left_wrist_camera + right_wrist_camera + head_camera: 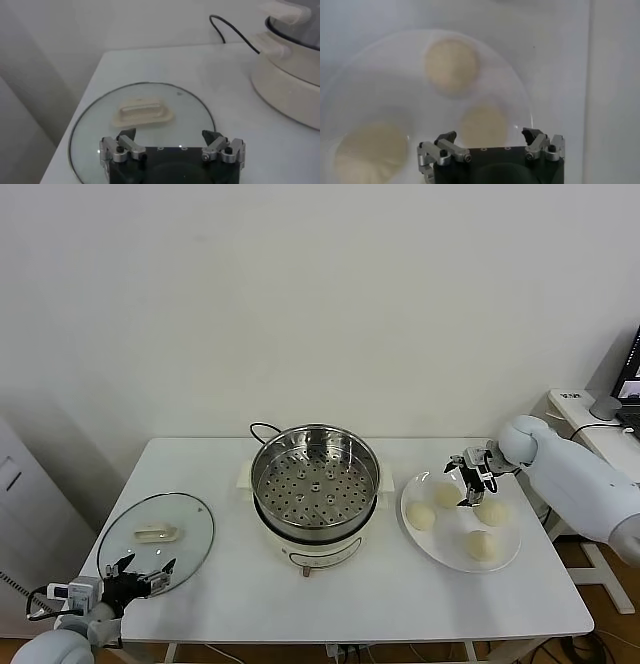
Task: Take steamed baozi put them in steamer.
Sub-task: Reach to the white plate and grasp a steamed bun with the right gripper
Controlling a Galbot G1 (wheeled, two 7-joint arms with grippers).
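Observation:
Several cream-white baozi lie on a white plate (452, 530) right of the steamer (315, 471): one at the left (421, 517), one at the right (492, 512), one at the front (482, 546). One at the back (446, 495) is partly hidden by my right gripper (468, 480). That gripper hovers open and empty over the plate's far side. In the right wrist view the open gripper (489, 136) hangs just above one baozi (484, 125), with one more (451, 65) (370, 150) beyond and one to the left. The steel steamer basket is empty. My left gripper (140, 576) is open at the front left.
A round glass lid (157, 536) with a white handle lies flat on the table's left, also in the left wrist view (145, 102), just ahead of my left gripper (170, 136). The steamer's white base (287, 75) and black cord (232, 30) stand beyond it.

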